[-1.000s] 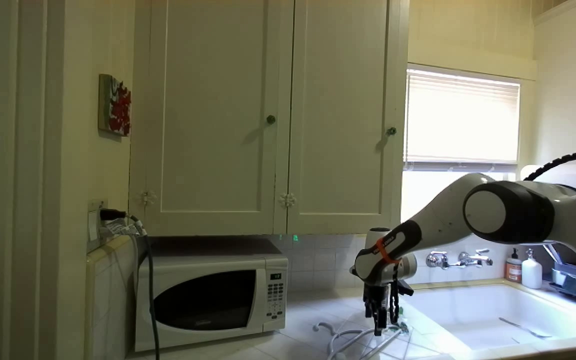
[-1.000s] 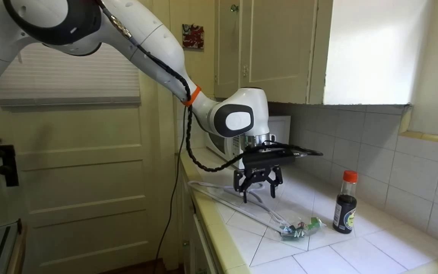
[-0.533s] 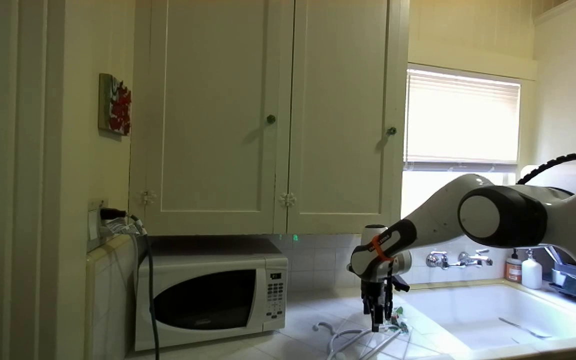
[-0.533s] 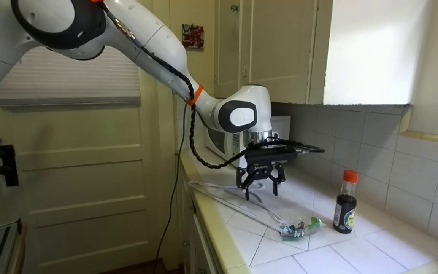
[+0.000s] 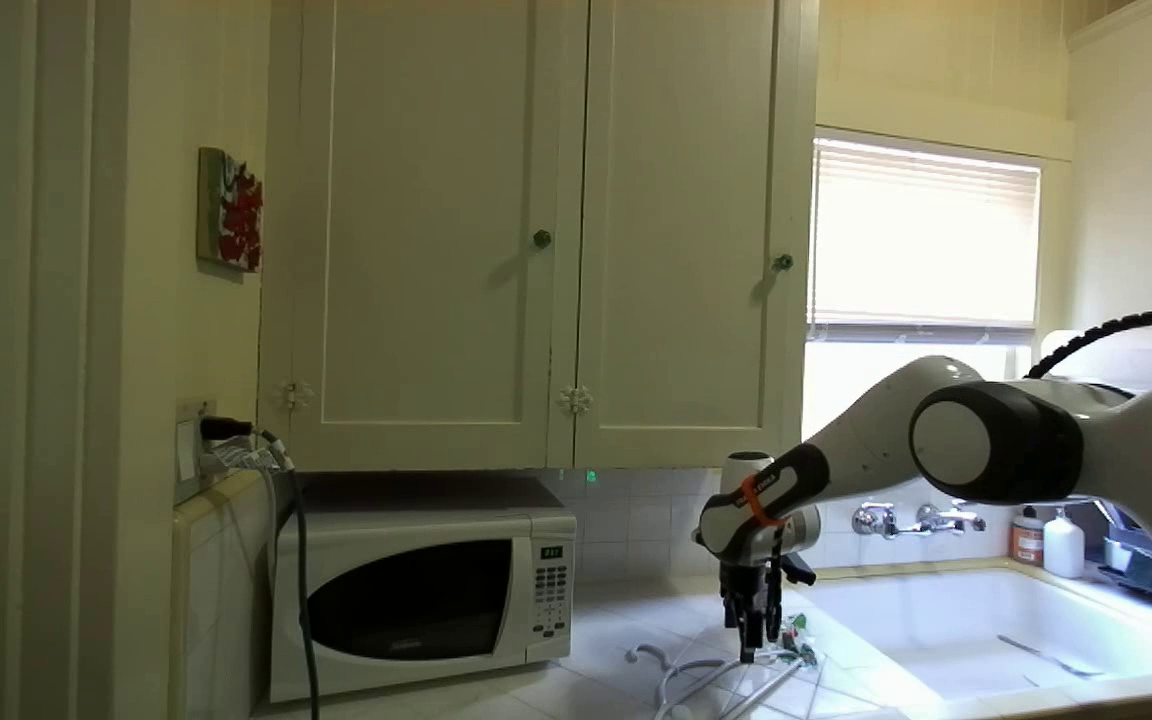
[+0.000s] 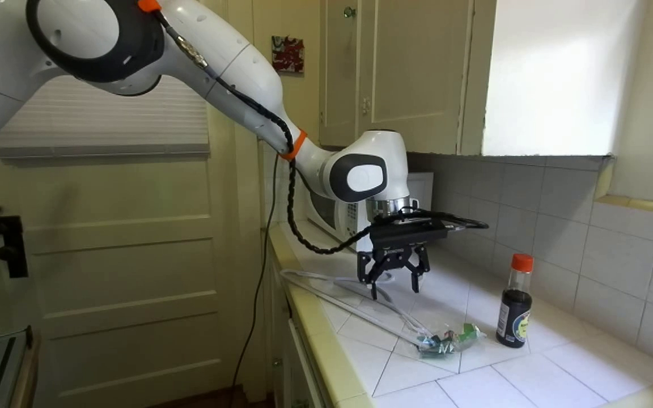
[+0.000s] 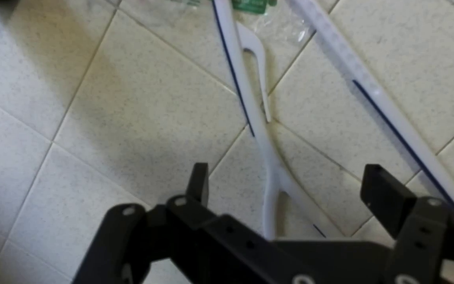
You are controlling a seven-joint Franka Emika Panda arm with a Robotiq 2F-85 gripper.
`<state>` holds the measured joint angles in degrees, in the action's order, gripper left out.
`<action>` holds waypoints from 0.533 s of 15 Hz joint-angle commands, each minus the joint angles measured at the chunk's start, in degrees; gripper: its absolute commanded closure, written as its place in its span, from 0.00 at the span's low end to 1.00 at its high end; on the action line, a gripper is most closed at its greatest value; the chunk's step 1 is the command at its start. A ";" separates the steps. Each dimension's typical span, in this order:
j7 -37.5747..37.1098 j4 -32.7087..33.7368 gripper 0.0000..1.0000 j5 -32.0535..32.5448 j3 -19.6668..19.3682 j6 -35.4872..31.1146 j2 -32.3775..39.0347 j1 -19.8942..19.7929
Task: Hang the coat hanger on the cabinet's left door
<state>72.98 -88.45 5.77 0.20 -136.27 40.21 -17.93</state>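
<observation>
While the gripper [image 7: 285, 177] hangs empty, jaws wide apart, the hanger [image 7: 265, 144] lies on the counter [image 7: 152, 90], centre to right in the wrist view; the left door [image 5: 426, 220] stands upper left in an exterior view.

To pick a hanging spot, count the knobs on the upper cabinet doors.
2: one knob on the cabinet's left door, a second knob on the matching door beside it. Door tops are cut off; more may be hidden.
</observation>
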 commanded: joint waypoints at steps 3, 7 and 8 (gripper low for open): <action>0.43 5.45 0.20 -0.84 -0.07 1.95 4.57 -0.01; 0.43 7.17 0.28 -0.69 -0.06 2.51 6.15 -0.02; 0.49 7.62 0.36 -0.78 0.02 2.80 6.54 -0.09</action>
<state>72.97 -84.08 5.77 0.20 -135.74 44.45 -17.94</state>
